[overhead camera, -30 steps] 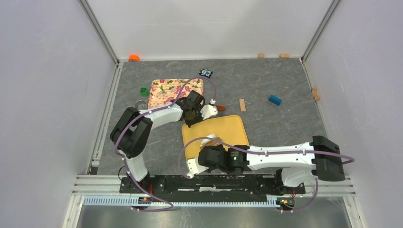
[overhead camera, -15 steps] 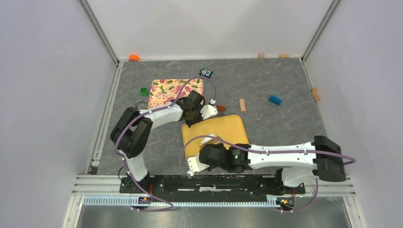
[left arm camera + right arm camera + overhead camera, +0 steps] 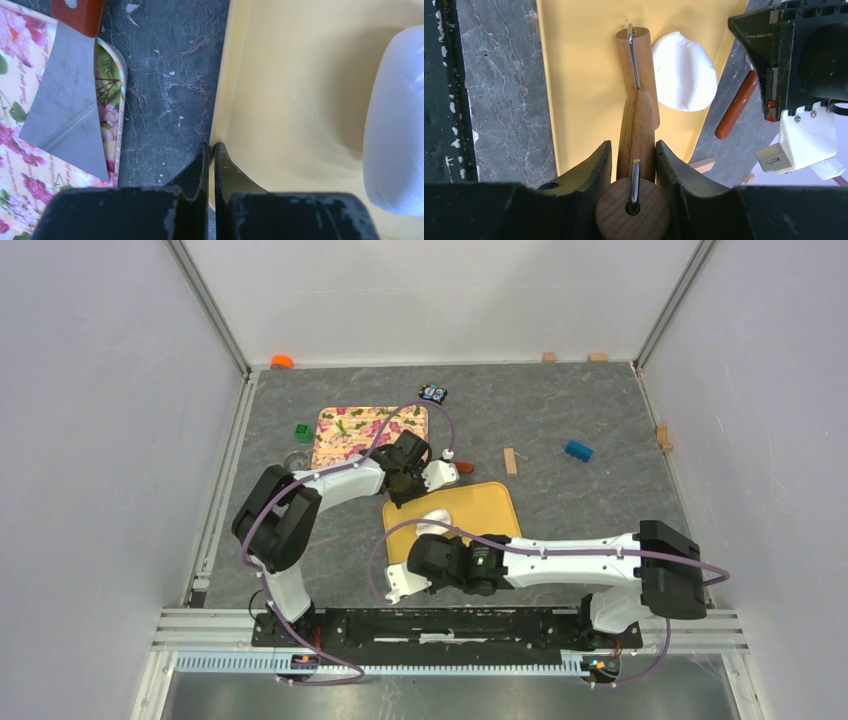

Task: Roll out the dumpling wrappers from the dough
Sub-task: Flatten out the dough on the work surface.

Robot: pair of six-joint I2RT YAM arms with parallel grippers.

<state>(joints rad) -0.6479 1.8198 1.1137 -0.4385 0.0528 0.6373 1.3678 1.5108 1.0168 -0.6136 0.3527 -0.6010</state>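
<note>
One thick, roundish white lump of dough lies on the yellow board (image 3: 579, 75) near its far edge; it also shows in the top view (image 3: 437, 520) and the left wrist view (image 3: 395, 125). No other dough lump is in view. My right gripper (image 3: 631, 145) is shut on the handle of a wooden rolling pin (image 3: 639, 65), whose roller rests on the board just left of the dough, touching its edge. My left gripper (image 3: 210, 146) is shut on the yellow board's far-left edge (image 3: 400, 490).
A metal scraper (image 3: 65, 110) with a red-brown handle (image 3: 736, 105) lies on the floral board (image 3: 345, 430) beside the left gripper. A small wooden block (image 3: 701, 164), a blue block (image 3: 578, 450), a green block (image 3: 302, 430) and a clear cup (image 3: 296, 460) sit on the grey mat.
My right arm has moved slightly with the rolling pin, uncovering more of the white dough in the top view. The left arm has not moved.
</note>
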